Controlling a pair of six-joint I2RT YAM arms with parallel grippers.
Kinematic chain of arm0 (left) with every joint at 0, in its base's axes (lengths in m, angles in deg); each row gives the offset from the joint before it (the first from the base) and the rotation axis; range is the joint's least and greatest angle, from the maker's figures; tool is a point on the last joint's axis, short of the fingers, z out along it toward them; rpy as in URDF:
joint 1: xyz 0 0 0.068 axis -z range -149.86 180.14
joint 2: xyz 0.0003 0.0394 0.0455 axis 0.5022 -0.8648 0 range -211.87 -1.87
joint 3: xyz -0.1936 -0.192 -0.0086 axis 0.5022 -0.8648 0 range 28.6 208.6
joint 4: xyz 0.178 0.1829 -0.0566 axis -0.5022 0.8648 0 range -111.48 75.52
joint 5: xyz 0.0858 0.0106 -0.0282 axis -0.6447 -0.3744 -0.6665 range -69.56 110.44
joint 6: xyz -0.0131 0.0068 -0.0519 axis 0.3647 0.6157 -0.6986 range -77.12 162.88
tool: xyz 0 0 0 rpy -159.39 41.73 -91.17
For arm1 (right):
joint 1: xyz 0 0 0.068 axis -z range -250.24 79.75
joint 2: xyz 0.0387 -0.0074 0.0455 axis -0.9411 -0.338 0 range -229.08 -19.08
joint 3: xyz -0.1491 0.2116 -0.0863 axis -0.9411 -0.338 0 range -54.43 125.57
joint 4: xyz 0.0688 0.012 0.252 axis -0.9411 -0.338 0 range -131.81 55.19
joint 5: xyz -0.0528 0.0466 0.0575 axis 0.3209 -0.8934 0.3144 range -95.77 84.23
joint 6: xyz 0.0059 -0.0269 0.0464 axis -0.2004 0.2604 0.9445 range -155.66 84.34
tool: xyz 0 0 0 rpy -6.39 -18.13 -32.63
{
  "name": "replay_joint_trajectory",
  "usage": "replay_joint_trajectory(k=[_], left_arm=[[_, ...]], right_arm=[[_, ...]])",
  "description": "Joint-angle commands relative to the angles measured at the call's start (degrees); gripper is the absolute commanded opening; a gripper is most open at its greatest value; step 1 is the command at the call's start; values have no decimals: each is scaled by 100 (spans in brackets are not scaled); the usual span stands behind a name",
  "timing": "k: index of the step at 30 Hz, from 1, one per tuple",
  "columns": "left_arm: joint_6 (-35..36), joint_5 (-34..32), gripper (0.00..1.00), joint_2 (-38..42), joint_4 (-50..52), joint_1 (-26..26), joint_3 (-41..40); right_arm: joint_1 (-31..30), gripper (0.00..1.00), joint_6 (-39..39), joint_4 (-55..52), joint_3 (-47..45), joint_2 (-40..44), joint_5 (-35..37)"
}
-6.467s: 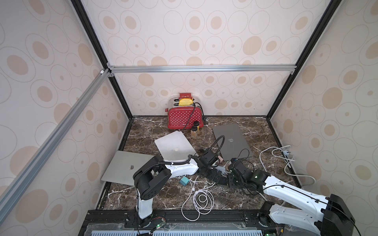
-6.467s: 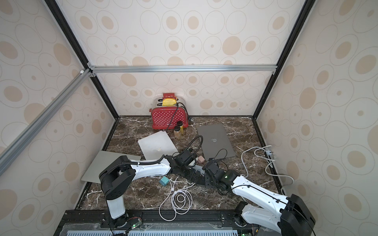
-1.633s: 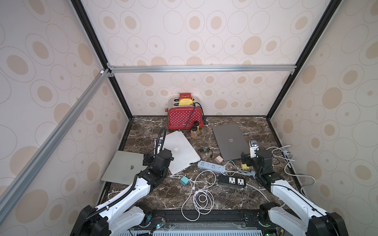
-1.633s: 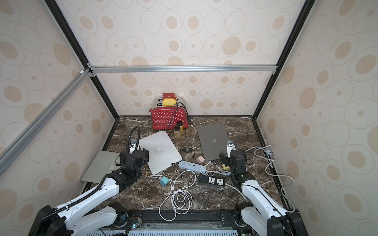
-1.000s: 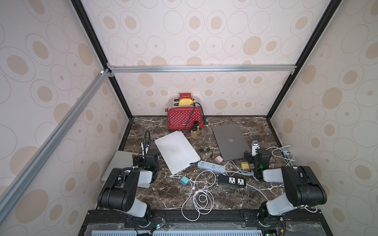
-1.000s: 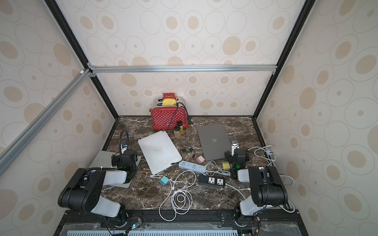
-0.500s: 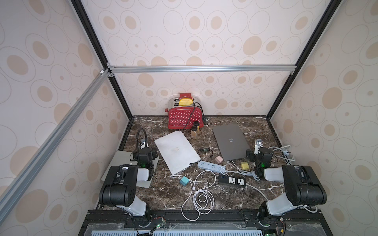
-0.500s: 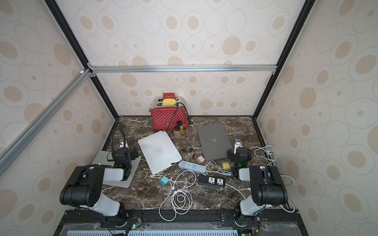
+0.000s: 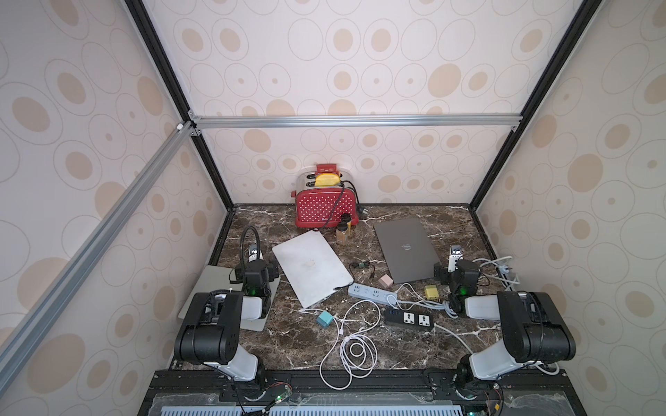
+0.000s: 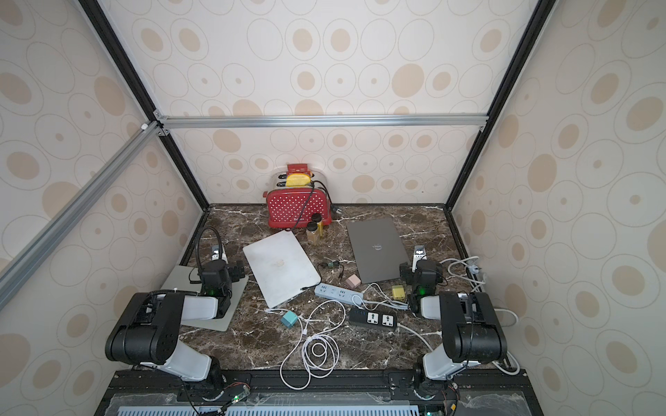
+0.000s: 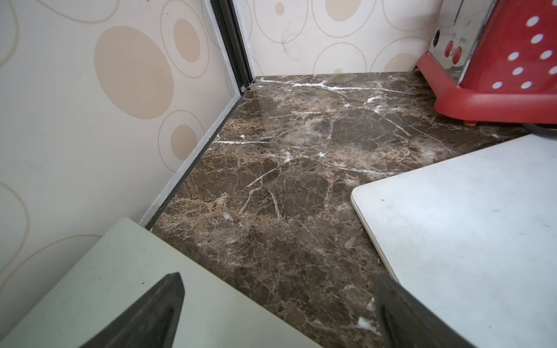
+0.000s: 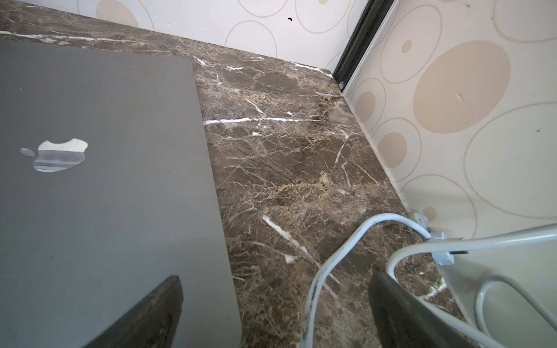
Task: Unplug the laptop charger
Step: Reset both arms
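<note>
**A:** What closes you in?

**B:** Cream walls (image 9: 342, 72) printed with tan ovals stand on three sides. A brown marble tabletop (image 9: 288, 338), veined white, lies under both arms. Your left gripper (image 11: 277, 277) is spread wide and holds nothing. Your right gripper (image 12: 275, 275) gapes just as wide, also empty.

**A:** How much room ahead?

**B:** Ahead of the left gripper, bare marble runs to the wall corner. One of its fingers (image 11: 150, 316) hangs over a pale green slab (image 11: 105, 286), its mate over the corner of the silver laptop (image 9: 311, 268). Ahead of the right gripper, marble reaches the other back corner. The dark grey laptop (image 12: 99, 180) lies under one finger, thick white cables (image 12: 387, 216) loop by the opposite one, and the wall is just beyond.

**A:** Any writing?

**B:** No words you can read. An apple logo (image 12: 55, 155) shines on the dark lid, and a faint one marks the silver lid. The red, white-dotted toaster (image 9: 322, 209), beyond and between your grippers, carries lettering too small to read.

**A:** And the charger?

**B:** The teal charger block (image 9: 325, 318) lies on the marble behind and between both grippers. It is apart from the white power strip (image 9: 371, 292) and the black power strip (image 9: 409, 320), with a white cord (image 9: 355, 351) coiled beside it.
</note>
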State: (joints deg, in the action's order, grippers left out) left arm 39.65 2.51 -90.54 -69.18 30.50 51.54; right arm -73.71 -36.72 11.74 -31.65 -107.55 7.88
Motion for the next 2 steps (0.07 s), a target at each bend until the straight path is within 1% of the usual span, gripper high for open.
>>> replay_joint_trajectory(k=[1,2], left_arm=[[-42,75,99,48,-133,-36,74],[-47,66,99,42,-150,-36,71]], right_arm=[[19,100,55,57,52,28,-11],[16,100,37,67,42,40,-27]])
